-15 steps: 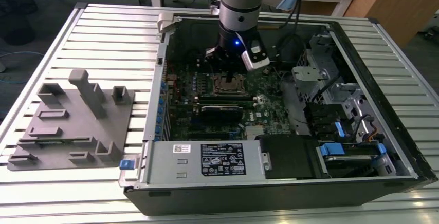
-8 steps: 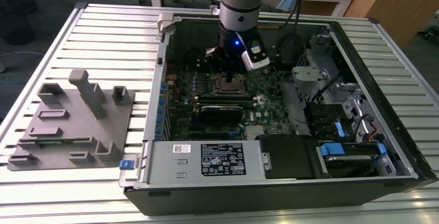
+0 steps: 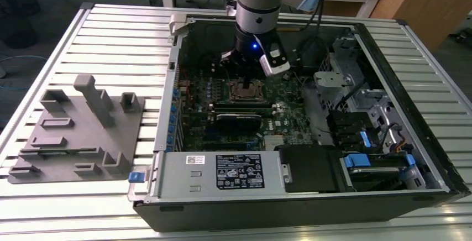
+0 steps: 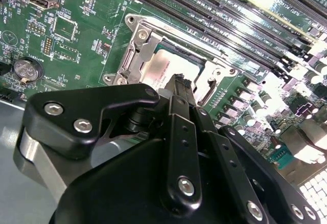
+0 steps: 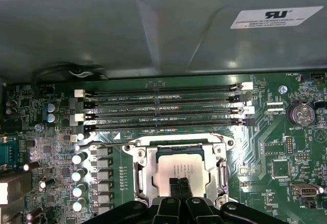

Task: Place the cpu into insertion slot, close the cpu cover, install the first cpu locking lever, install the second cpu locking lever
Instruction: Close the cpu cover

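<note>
Light from above gives the cpu (image 5: 180, 166) a soft pale glare in both wrist views, burns the memory slots (image 4: 286, 47) beside it to white in the second wrist view, and leaves the board (image 3: 289, 94) around it dim in the exterior view, where my wrist's blue lamp (image 3: 255, 46) glows above it

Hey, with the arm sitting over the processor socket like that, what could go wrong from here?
The end effector sits right at the chip's edge, by the metal cover frame; pushing down off-centre might scratch the chip or bend the frame. The row of capacitors and the memory slots stand close beside the frame, so a sideways slip could knock them.
</note>
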`<state>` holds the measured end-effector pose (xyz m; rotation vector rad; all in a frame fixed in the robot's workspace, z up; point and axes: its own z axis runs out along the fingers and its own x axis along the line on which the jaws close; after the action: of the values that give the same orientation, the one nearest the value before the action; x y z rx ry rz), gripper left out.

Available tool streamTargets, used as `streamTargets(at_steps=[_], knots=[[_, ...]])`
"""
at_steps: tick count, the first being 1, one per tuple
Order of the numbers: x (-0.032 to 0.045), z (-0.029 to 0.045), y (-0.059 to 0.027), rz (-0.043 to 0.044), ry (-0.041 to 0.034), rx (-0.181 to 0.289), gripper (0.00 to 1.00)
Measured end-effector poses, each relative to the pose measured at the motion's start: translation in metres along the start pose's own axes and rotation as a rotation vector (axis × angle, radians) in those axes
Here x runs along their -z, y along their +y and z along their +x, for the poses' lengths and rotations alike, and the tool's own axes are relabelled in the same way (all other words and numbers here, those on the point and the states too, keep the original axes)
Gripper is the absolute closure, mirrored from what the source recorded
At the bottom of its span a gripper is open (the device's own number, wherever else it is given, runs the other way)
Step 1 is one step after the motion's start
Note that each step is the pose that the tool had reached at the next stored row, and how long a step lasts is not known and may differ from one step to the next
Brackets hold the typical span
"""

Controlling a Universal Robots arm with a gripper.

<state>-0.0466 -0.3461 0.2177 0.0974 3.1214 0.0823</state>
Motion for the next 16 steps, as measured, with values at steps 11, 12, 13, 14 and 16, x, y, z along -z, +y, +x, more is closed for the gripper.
streamTargets(at_steps=[11, 12, 13, 14, 16], knots=[[0.0, 0.0, 0.0, 0.0006, 0.0103, -0.001, 0.9], [0.0, 0.0006, 0.0, 0.0005, 0.0102, -0.001, 0.9], [-0.0001, 0.0022, -0.0001, 0.0003, 0.0097, 0.0, 0.9], [-0.0001, 0.0044, -0.0003, 0.0004, 0.0092, 0.0, 0.9], [-0.0005, 0.0085, -0.0005, 0.0004, 0.0086, 0.0, 0.9]])
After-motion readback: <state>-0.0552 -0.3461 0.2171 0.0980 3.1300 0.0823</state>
